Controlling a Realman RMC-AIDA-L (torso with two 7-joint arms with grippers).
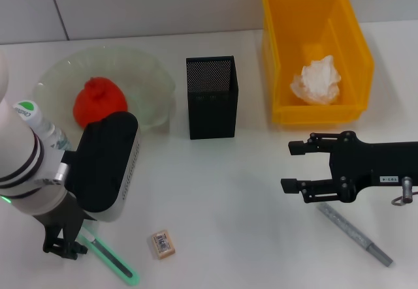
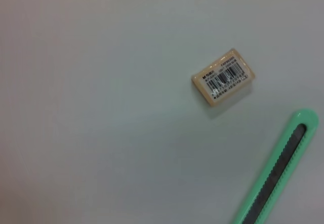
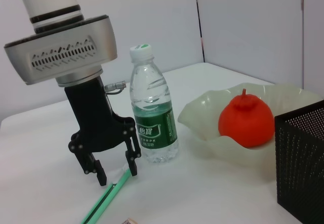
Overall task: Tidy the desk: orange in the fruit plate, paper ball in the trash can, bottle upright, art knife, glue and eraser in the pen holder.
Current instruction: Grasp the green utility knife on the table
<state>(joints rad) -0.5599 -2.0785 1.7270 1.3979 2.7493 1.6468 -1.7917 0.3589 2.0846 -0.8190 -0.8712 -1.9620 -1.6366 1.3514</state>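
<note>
Straddling the art knife (image 3: 104, 201) with spread fingers, the left tool (image 3: 115, 172) shows most clearly from the right wrist.

The pen holder (image 1: 212, 97) stands at the middle of the desk. At its nine o'clock is the fruit plate (image 1: 145, 74) with the orange (image 1: 98, 102) in it; at its two o'clock, the trash can (image 1: 281, 54) with the paper ball (image 1: 317, 80) in it. The bottle (image 1: 38, 121) stands at the plate's seven o'clock. The eraser (image 1: 162, 244) lies at the holder's six o'clock, the art knife (image 1: 111, 260) at the eraser's nine, the glue (image 1: 354, 233) at its three.
</note>
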